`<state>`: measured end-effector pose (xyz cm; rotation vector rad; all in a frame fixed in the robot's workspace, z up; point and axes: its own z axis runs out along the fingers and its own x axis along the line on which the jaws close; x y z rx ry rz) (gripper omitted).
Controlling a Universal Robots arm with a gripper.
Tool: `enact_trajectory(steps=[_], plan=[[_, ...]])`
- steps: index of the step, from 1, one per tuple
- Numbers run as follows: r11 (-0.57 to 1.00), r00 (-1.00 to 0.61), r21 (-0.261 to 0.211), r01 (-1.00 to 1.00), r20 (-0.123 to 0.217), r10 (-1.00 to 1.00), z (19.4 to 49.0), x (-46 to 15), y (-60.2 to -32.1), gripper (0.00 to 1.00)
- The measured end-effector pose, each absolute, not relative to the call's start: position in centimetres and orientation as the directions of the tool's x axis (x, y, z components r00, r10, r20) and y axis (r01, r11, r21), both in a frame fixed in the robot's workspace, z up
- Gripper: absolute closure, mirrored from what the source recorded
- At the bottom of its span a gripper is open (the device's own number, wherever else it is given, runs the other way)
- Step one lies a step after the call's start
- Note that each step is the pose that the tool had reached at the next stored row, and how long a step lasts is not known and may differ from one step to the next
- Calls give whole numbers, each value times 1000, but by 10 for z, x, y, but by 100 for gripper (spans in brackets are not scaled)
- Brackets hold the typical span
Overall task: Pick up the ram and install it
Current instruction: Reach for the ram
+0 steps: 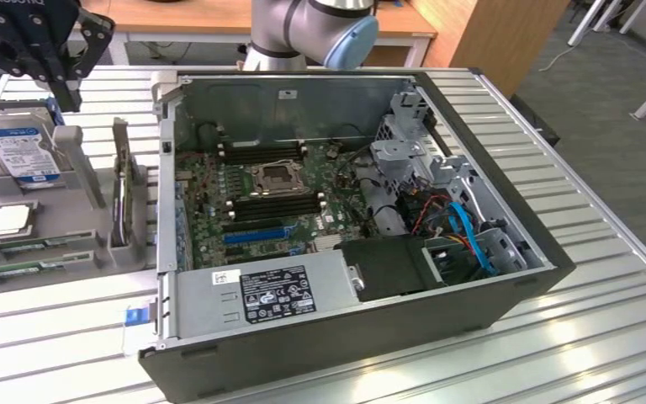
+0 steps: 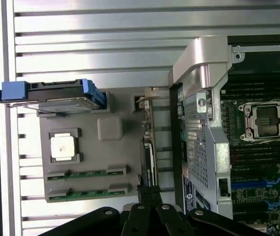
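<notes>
In the exterior view, we see the black gripper (image 1: 70, 99) with its fingers pressed together on nothing. It hangs over the grey plastic tray (image 1: 65, 223), where two long, thin green ram sticks (image 1: 14, 250) stand well apart from the fingertips. In the wrist view, the closed gripper (image 2: 150, 192) hovers near those ram sticks (image 2: 87, 173) without touching them.

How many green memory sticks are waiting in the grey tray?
2. One memory stick stands on its long edge in the grey tray next to the square processor chip; the other memory stick stands beside it, at the tray's edge. More could be hidden behind upright parts.
</notes>
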<state>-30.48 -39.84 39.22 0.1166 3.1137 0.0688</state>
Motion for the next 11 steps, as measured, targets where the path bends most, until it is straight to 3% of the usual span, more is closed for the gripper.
enact_trajectory(steps=[11], plan=[[996,-997,45,74,-23,75,392,-320,-398,90]])
